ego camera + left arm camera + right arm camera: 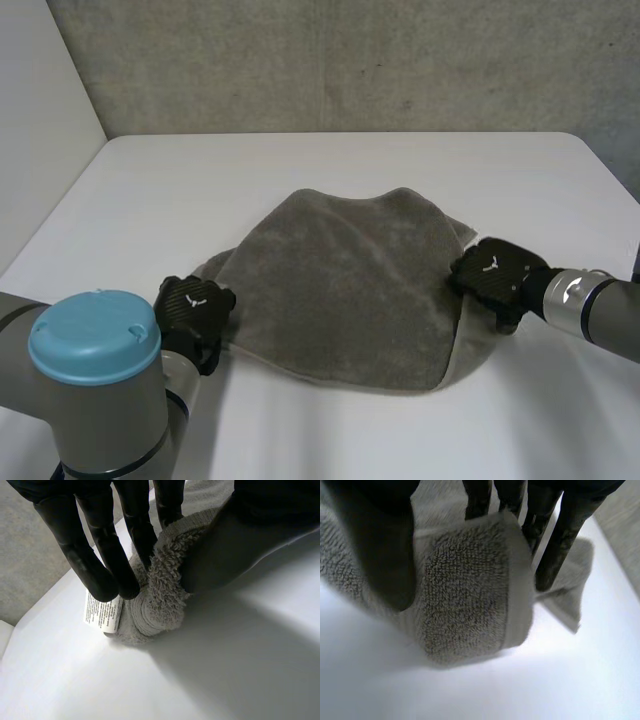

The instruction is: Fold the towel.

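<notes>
Left arm (95, 370): grey joint with a light-blue cap, ending in the left hand.
Left hand (193, 308): on the towel's near left corner. Its fingers (107, 555) are on one side of the cloth and its thumb (240, 540) on the other. The thick pile is bunched and pinched between them, so the hand is closed on the towel.
Label (102, 615): white printed tag at that same corner, lying on the table just under the left fingertips.
Towel (340, 290): grey terry, spread on the table between the two hands. The upper layer is humped and rounded on the side away from the hands. A paler lower edge peeks out along the near side, toward the right hand.
Right hand (495, 270): on the towel's right edge. A doubled corner sits between the thumb (385, 545) and fingers (560, 540), clamped there. A loose flap of cloth lies on the table just past the fingertips.
Right arm (595, 305): grey with a silver wrist ring, running away from the towel behind the right hand.
Table (300, 160): white, under both hands and the towel.
Wall (350, 60): grey concrete, beyond the table's far edge.
</notes>
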Controlling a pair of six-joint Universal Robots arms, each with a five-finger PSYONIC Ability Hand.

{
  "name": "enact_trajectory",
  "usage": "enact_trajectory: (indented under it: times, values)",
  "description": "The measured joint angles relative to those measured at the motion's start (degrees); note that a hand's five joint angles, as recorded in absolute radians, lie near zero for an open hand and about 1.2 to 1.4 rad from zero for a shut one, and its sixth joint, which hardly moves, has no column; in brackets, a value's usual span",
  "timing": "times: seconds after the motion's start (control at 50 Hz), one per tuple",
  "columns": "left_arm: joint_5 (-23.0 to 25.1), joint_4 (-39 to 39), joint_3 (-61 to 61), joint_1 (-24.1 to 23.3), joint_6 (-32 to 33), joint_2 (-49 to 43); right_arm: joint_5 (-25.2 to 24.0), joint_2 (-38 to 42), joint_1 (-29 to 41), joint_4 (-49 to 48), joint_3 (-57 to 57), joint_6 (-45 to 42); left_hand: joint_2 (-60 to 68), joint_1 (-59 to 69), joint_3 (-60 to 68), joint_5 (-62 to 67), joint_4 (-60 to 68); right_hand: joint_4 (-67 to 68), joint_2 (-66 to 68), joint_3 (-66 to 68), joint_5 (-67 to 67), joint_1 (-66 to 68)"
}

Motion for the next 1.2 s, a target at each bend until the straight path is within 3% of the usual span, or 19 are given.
enact_trajectory:
  times: [0.06, 0.1, 0.2, 0.3, 0.44, 0.64, 1.04, 1.2]
  values:
    - [0.1, 0.9, 0.0, 0.2, 0.0, 0.0, 1.5, 0.8, 0.1, 0.4, -0.2, -0.1, -2.2, -1.3, -3.6, -1.6, -2.8, 17.2, 18.3, 17.4, 17.1, 18.0]
    - [0.5, 1.9, 0.0, 0.3, 0.0, 0.0, 2.2, 0.9, 0.0, -0.4, -0.1, 1.9, -12.0, -10.1, -14.6, -10.0, -12.7, 31.8, 32.0, 32.3, 32.1, 32.4]
    - [3.1, 3.4, -0.1, 0.4, 0.1, 0.0, 2.6, -1.9, -1.3, -4.9, 0.9, 12.9, -49.3, -47.9, -51.8, -47.9, -50.5, 34.2, 32.5, 34.2, 33.9, 33.4]
    - [7.3, 3.9, -0.4, 0.7, 0.7, 0.1, 3.0, -9.4, -4.8, -13.4, 5.8, 29.5, -67.5, -65.5, -70.9, -68.1, -68.6, 34.2, 32.5, 34.2, 33.9, 33.4]
    - [13.2, 3.8, -0.5, 2.6, 2.4, 0.6, 3.3, -18.1, -9.0, -23.6, 15.8, 39.9, -68.4, -66.1, -71.7, -69.3, -69.1, 34.3, 32.5, 34.2, 33.9, 33.4]
    - [19.3, 3.9, -0.3, 7.2, 9.3, 0.5, 3.1, -16.5, -9.6, -26.0, 20.5, 37.2, -68.4, -66.1, -71.7, -69.3, -69.1, 34.4, 32.5, 34.2, 33.9, 33.4]
    - [19.6, 3.2, -4.3, 10.2, 16.6, 0.7, 3.0, -10.9, -9.6, -26.8, 20.2, 35.2, -68.4, -66.1, -71.7, -68.7, -69.1, 34.4, 32.5, 34.2, 33.9, 33.4]
    - [19.5, 1.0, -6.9, 11.9, 19.2, 5.2, 3.0, -9.9, -9.5, -26.8, 19.9, 35.2, -68.4, -66.1, -71.7, -68.7, -69.1, 34.4, 32.5, 34.2, 33.9, 33.4]
